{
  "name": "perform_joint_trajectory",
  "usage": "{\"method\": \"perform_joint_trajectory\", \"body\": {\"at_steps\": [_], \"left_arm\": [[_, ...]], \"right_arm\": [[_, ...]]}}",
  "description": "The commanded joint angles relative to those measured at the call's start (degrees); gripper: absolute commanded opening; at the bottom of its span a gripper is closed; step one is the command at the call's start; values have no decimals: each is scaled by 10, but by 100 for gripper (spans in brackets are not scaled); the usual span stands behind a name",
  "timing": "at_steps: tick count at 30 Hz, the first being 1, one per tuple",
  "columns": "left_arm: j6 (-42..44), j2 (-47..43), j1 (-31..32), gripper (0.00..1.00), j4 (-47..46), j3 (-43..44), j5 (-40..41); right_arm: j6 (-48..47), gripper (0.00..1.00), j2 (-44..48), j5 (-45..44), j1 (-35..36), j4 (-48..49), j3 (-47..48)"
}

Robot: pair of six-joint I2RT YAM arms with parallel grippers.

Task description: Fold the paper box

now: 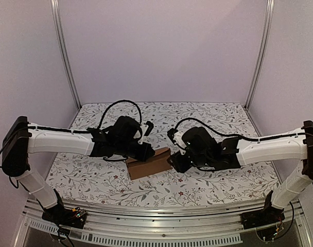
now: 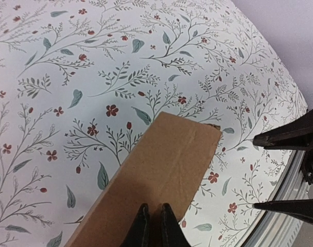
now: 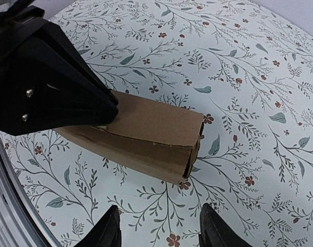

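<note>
The paper box [image 1: 149, 163] is a small elongated brown cardboard box lying on the floral table, its near end closed with a slight gap at the flap [image 3: 192, 154]. In the left wrist view the box [image 2: 161, 164] runs diagonally, and my left gripper [image 2: 151, 226] is shut, its tips just over the box's top face. The right wrist view shows the left gripper's black body [image 3: 48, 87] covering the box's [image 3: 151, 134] far end. My right gripper [image 3: 160, 226] stands open just short of the box's near end, with nothing between its fingers.
The floral table cover [image 1: 218, 118] spreads around the box. A metal rail [image 1: 161, 206] runs along the table's near edge, and upright frame posts [image 1: 66, 56] stand at the back corners. Black cables [image 1: 120, 105] loop over both wrists.
</note>
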State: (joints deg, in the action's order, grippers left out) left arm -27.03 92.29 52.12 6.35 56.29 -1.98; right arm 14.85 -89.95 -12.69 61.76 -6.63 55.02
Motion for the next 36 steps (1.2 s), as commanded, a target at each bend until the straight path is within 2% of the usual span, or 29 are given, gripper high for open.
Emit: {"method": "perform_joint_trajectory", "body": {"at_steps": [1, 7, 10, 16, 24, 30, 36], "left_arm": [[2, 22, 0, 8, 34, -19, 12], [-3, 28, 2, 6, 31, -22, 9], [-5, 28, 3, 5, 29, -24, 9], [-7, 31, 4, 5, 26, -25, 8], [-7, 40, 5, 4, 25, -22, 2], [-10, 44, 5, 4, 25, -21, 2], [-12, 50, 5, 3, 26, -18, 0]], "right_arm": [[-19, 44, 28, -9, -6, -39, 46], [-32, 11, 6, -5, -30, -57, 112], [-34, 0, -17, -4, -39, -64, 142], [-23, 0, -69, 8, -46, -58, 158], [16, 0, -147, 40, -47, -22, 105], [27, 0, -134, 27, -46, -19, 78], [11, 0, -89, 11, -47, -41, 108]]}}
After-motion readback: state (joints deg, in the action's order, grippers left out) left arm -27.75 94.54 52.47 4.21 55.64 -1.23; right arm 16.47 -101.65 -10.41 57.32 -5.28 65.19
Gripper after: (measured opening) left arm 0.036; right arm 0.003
